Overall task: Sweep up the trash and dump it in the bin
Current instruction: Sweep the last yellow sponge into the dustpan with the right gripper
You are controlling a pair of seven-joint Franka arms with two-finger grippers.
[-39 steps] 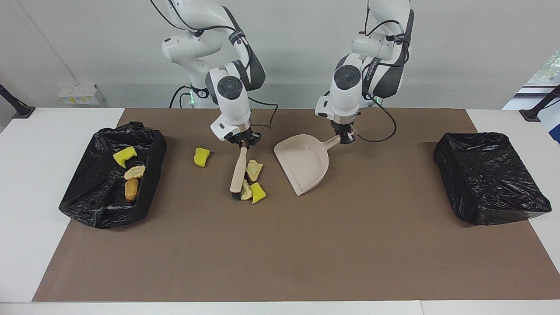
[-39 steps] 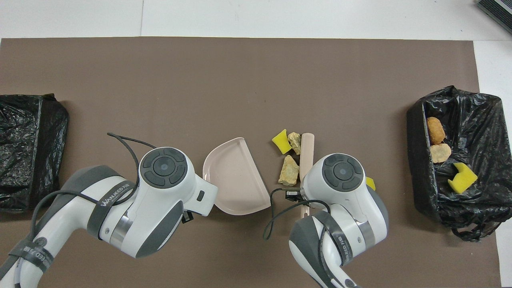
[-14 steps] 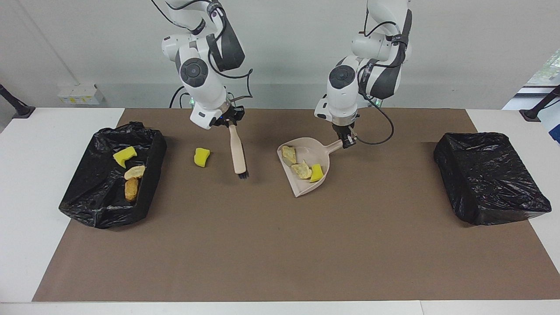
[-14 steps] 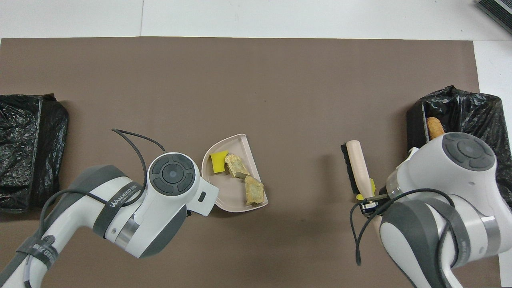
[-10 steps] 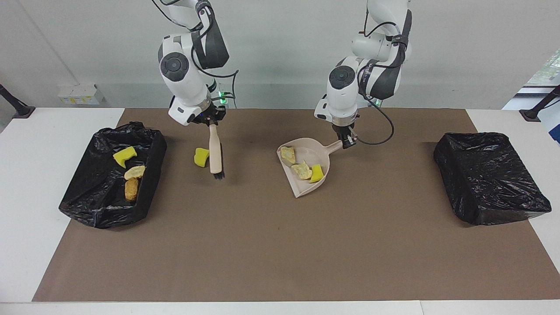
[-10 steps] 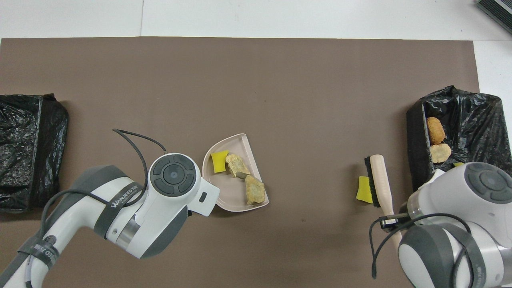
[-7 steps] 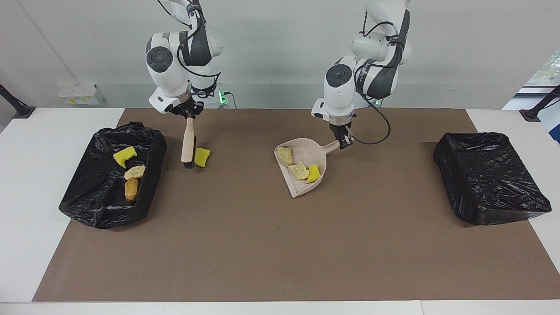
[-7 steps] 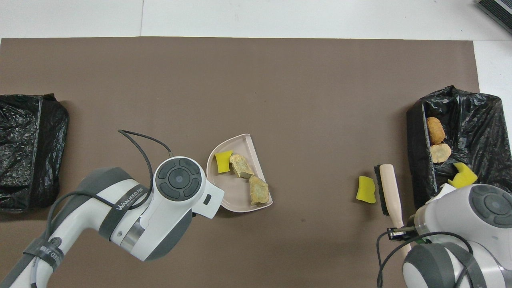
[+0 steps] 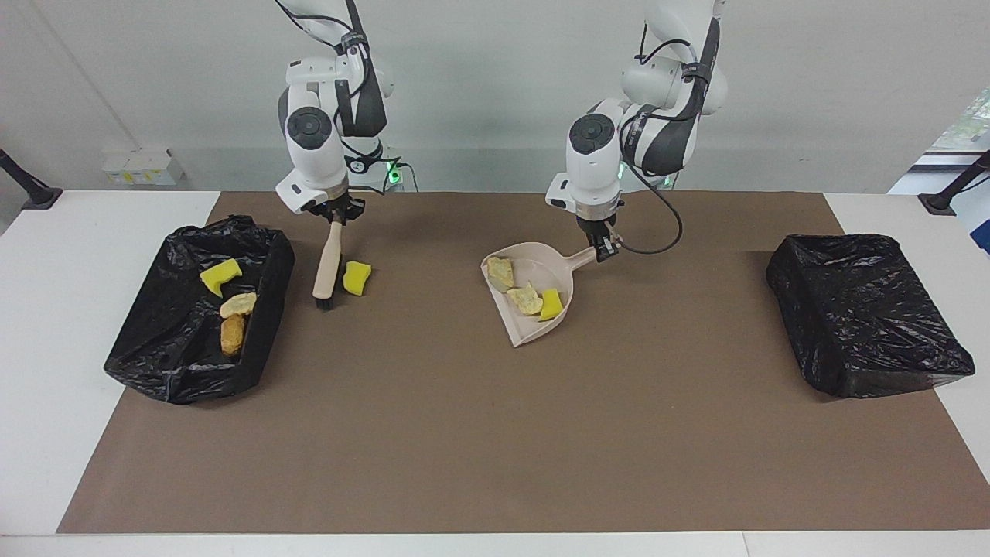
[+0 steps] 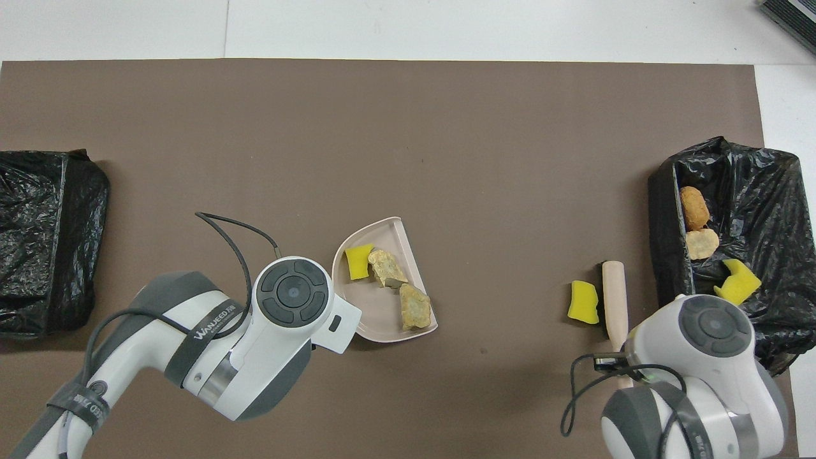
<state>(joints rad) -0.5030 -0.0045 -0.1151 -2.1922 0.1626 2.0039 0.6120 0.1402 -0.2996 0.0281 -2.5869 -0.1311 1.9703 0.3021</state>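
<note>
Brush (image 9: 327, 261), beige-handled, clamped in my right gripper (image 9: 336, 213), bristles beside yellow sponge scrap (image 9: 356, 278) near trash-holding bin (image 9: 267, 309) (crinkled black liner). Left gripper (image 9: 602, 246) gripped dustpan (image 9: 534, 329), three scraps (image 9: 527, 296) inside; open mat (image 9: 495, 433) around.

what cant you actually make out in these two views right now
- Left gripper: in the overhead view the arm's own wrist hides it and the dustpan handle.
- Right gripper: hidden the same way overhead; only the brush shaft shows.
- Brush bristles: whether they touch the mat or the loose yellow sponge, too small in the facing view.
- Empty-looking bin: glossy black folds hide its bottom.
</note>
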